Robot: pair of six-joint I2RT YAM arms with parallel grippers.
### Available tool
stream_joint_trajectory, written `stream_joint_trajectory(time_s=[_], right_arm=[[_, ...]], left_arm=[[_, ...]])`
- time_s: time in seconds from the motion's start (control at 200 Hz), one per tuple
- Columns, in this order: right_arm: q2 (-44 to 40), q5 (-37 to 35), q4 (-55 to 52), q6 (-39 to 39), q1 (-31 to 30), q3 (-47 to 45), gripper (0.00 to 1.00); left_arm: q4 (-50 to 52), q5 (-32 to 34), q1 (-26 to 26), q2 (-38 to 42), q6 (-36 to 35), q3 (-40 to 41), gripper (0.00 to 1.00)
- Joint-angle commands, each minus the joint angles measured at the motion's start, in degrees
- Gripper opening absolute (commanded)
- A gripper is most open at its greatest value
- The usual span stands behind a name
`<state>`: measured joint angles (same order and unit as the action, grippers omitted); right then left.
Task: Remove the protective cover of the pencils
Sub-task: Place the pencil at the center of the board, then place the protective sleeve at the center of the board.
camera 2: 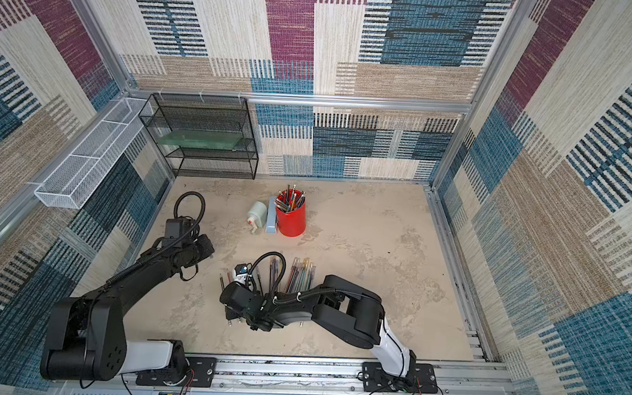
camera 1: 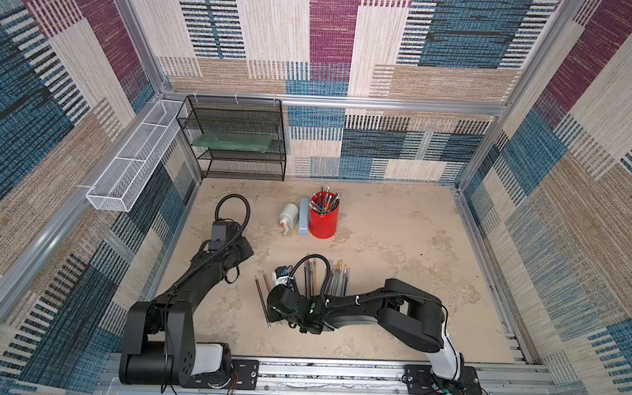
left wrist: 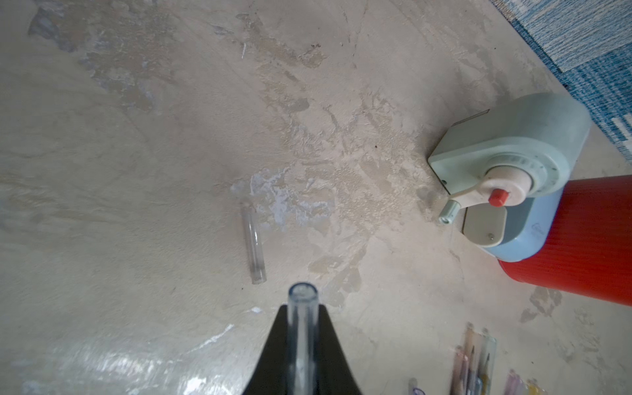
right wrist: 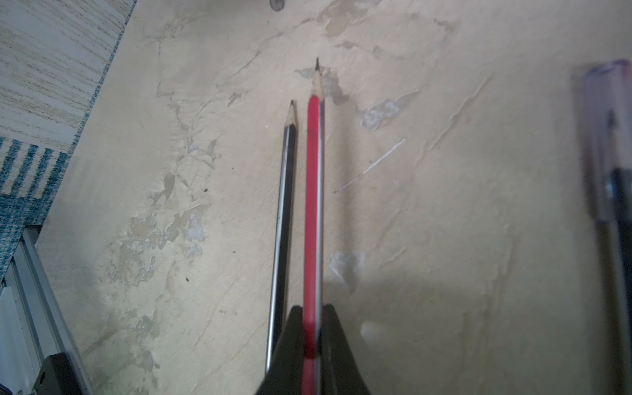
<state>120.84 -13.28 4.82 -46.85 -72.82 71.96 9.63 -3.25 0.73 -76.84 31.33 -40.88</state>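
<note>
Right gripper (right wrist: 310,314): clamped on the red pencil (right wrist: 314,205). The shaft runs straight out ahead of the jaws along their own line, with the sharpened tip farthest away and bare of any cover. Whether the tip touches the table (right wrist: 444,239) cannot be told.

Just beside it and parallel, the black pencil (right wrist: 285,222) lies flat, also uncovered and pointing the same way. In my judgement the coming move is a set-down alongside it, so this parallel axis governs the placement.

On the side away from the black pencil, near this gripper, lie the covered pencils (camera 1: 336,278) in two bundles. The right arm is the nearer to them.

Left gripper (left wrist: 302,314): pinched on a clear cover (left wrist: 302,301), open mouth pointing forward. Just ahead of it a loose cover (left wrist: 253,244) lies on the table, roughly in line.

Farther ahead of both tools:
- Sharpener (left wrist: 506,154), a little apart from the red cup.
- Red cup (camera 1: 323,225), crammed with upright pencils (camera 1: 325,202).

Farthest:
- Black mesh rack (camera 1: 234,163), with one flat green item (camera 1: 235,141) on a shelf.
- White mesh basket (camera 1: 132,161), with no contents seen.
</note>
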Motion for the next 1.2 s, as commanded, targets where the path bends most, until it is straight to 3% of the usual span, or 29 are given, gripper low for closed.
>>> stream_joint_trajectory(time_s=[0.0,0.21,0.401,0.796,0.997,1.192], right_arm=[[0.5,0.7,-0.7,-0.9,-0.1,0.5,0.12],[0.7,1.0,-0.8,-1.1,-0.4,0.7,0.17],[1.0,1.0,-1.1,-1.1,-0.4,0.9,0.32],[0.5,1.4,-0.9,-0.2,-0.2,1.5,0.32],[-0.9,-2.0,-2.7,3.7,-3.2,4.6,0.59],[6.5,-7.7,-13.7,4.6,-6.3,16.8,0.62]], left_arm=[[-0.9,0.2,0.1,-0.1,-1.2,-0.4,0.00],[-0.7,0.2,0.1,-0.8,-1.2,-0.8,0.00],[-0.5,-0.2,0.0,-1.3,-1.3,-1.1,0.00],[0.1,0.0,0.1,-1.8,-1.3,-1.6,0.00],[1.8,-0.1,0.1,-4.0,-1.3,-3.5,0.00],[2.2,0.4,0.7,-4.0,-0.6,-3.5,0.00]])
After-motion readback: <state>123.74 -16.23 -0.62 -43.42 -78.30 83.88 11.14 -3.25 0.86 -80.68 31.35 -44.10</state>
